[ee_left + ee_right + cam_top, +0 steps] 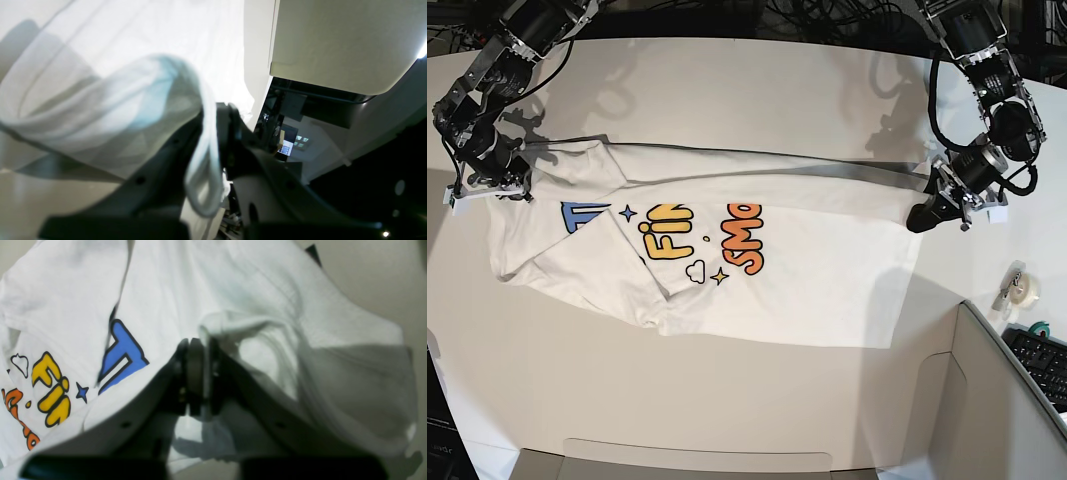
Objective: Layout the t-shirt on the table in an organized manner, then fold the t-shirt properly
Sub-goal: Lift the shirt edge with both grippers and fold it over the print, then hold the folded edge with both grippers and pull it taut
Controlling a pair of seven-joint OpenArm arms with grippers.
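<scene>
My left claw (213,146) is clenched on the t-shirt (727,260) hem and my right claw (196,373) pinches the opposite edge. I hold both ends apart so it stretches flat over the worktop (757,90).

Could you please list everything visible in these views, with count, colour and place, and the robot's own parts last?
t-shirt: one, white with blue, yellow and orange lettering, stretched across the middle of the table, print up, partly creased.
table: one, white, under everything.
box walls: grey-beige, along the near edge and near right corner of the base view.
tape roll: one, pale, on the table by the box wall.
keyboard: one, black, at the right edge of the base view.
left gripper: one, black, shut on a fold of the t-shirt's edge.
right gripper: one, black, jaws close together with shirt cloth between them at the other end.
</scene>
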